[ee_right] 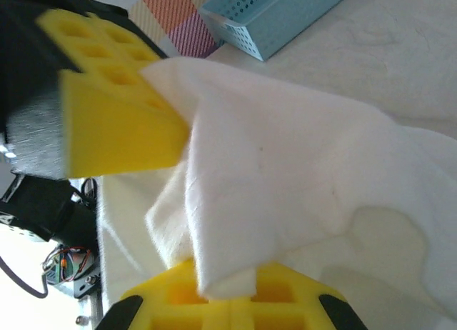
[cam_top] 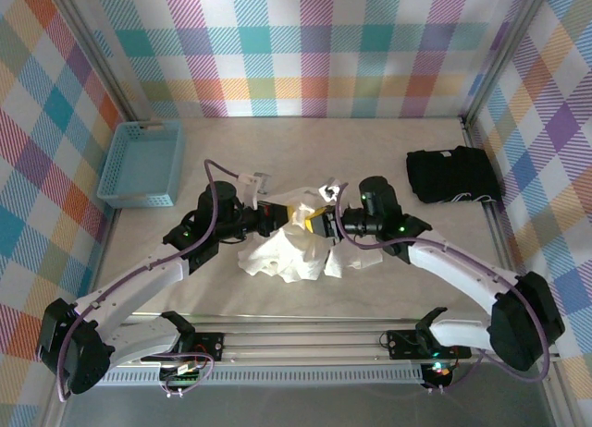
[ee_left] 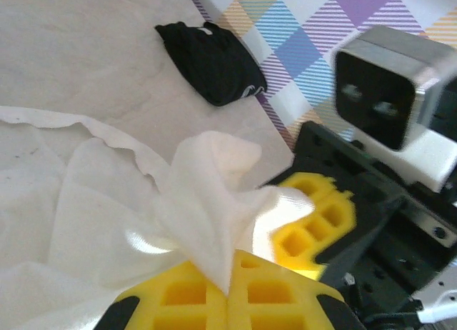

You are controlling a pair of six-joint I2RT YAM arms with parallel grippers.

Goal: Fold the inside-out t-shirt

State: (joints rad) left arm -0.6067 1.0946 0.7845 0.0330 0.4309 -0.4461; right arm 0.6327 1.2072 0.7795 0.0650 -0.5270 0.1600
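The inside-out t-shirt [cam_top: 289,254] is a crumpled white heap at the table's middle, part of it lifted between the two arms. My left gripper [cam_top: 280,214] comes in from the left with its yellow jaws shut on a pinch of the t-shirt [ee_left: 207,223]. My right gripper [cam_top: 316,220] faces it from the right, close to touching. In the right wrist view its yellow fingers [ee_right: 285,294] are shut on a fold of the white cloth [ee_right: 285,180]. The left gripper's yellow finger [ee_right: 114,123] shows there at upper left.
A light blue basket [cam_top: 143,163] stands at the back left by the wall. A black folded garment [cam_top: 453,176] lies at the back right. Checked walls close in the table on three sides. A metal rail [cam_top: 305,339] runs along the near edge.
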